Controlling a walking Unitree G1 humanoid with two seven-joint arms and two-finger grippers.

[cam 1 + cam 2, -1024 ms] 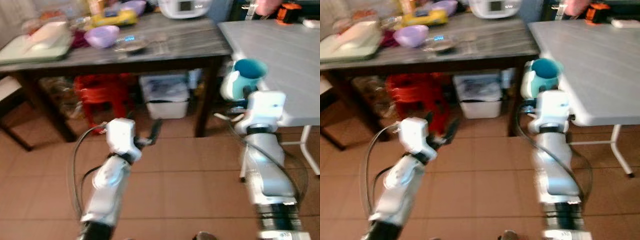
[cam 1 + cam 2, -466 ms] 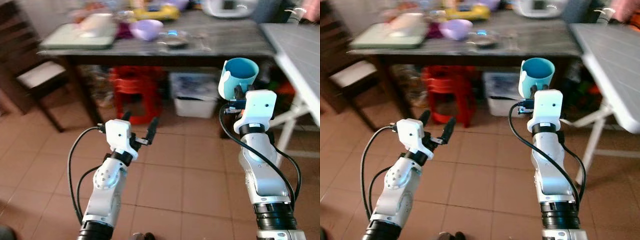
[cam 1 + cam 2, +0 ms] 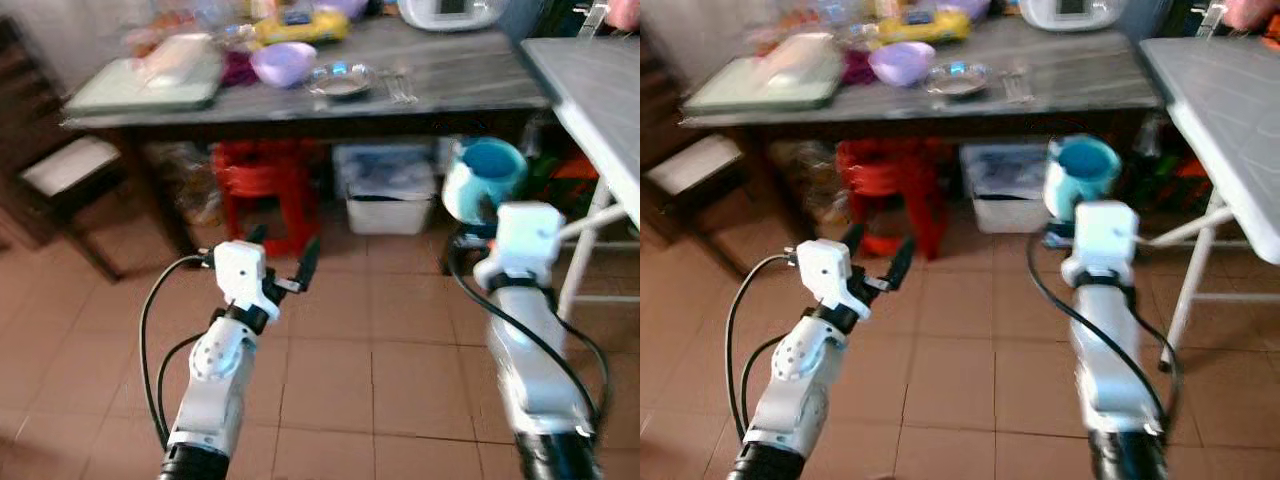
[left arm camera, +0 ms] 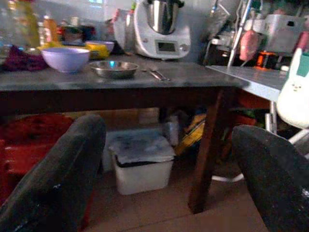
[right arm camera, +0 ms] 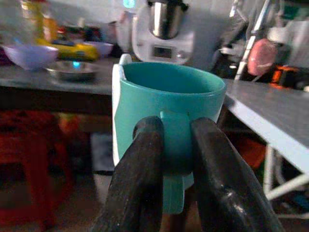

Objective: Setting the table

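My right gripper (image 5: 174, 145) is shut on the handle of a teal and white cup (image 5: 166, 104), held upright in the air in front of me; the same cup (image 3: 483, 180) shows above my right wrist. My left gripper (image 3: 283, 256) is open and empty, raised over the tiled floor. Ahead stands a dark wooden table (image 3: 430, 85) with a lilac bowl (image 3: 283, 62), a small steel dish (image 3: 342, 80) and cutlery (image 3: 397, 87). A light grey folding table (image 3: 600, 85) is on the right.
Under the dark table are a red plastic stool (image 3: 262, 180) and a white lidded bin (image 3: 388, 190). A green tray (image 3: 150, 82), a yellow item (image 3: 295, 25) and a white kitchen appliance (image 3: 452, 10) sit on the table. A chair (image 3: 55, 170) stands left.
The camera has shifted; the view has turned a little and the tables sit differently in frame. My right arm still holds the cup aloft. The left gripper stays open.
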